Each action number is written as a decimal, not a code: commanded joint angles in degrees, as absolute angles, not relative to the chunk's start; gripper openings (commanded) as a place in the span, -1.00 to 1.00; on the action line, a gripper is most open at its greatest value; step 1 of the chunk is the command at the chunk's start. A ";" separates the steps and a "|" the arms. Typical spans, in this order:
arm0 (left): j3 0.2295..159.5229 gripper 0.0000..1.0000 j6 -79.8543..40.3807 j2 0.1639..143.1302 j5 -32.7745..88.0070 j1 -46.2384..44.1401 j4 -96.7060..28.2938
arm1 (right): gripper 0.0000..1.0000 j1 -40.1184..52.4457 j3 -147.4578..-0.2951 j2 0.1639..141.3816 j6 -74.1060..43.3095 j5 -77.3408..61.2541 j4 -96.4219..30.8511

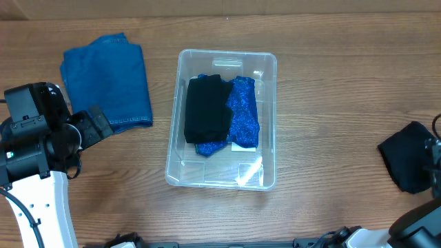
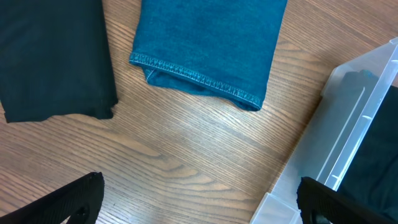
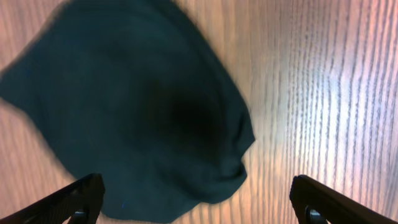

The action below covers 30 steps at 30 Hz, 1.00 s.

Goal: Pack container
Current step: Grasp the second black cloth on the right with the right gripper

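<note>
Clear, round-cornered container (image 1: 215,178) holds folded black cloth (image 1: 207,109) over speckled blue fabric (image 1: 242,114) | my left gripper (image 2: 199,202) and right gripper (image 3: 196,200) gape empty.

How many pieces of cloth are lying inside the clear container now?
2: a black folded cloth on the left, and a glittery blue cloth partly under it on the right. Others may be hidden beneath.
</note>
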State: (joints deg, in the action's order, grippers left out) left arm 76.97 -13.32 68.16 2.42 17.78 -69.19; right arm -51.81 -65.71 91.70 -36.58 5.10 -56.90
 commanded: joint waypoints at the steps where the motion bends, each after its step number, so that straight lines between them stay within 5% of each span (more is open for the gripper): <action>1: 78.22 1.00 -12.23 68.14 3.05 17.98 -69.01 | 1.00 -54.96 -60.90 94.13 -35.55 2.76 -52.25; 9: 78.22 1.00 -12.23 68.14 3.07 17.98 -69.23 | 0.91 -55.55 -59.27 104.60 -25.21 -6.85 -42.37; 10: 78.22 1.00 -12.23 68.14 3.07 17.98 -69.32 | 0.58 -55.57 -59.27 104.62 -24.56 -8.08 -42.17; 13: 78.22 1.00 -12.23 68.14 3.07 17.98 -69.41 | -0.92 -55.57 -59.27 104.60 -23.27 -13.47 -41.78; 21: 78.22 1.00 -12.23 68.14 3.07 17.98 -69.45 | -0.92 -46.76 -71.33 96.82 -10.52 -42.96 -47.70; 30: 78.22 1.00 -12.27 68.14 3.07 17.98 -69.45 | -0.92 2.59 -98.54 85.17 25.82 -31.86 -72.36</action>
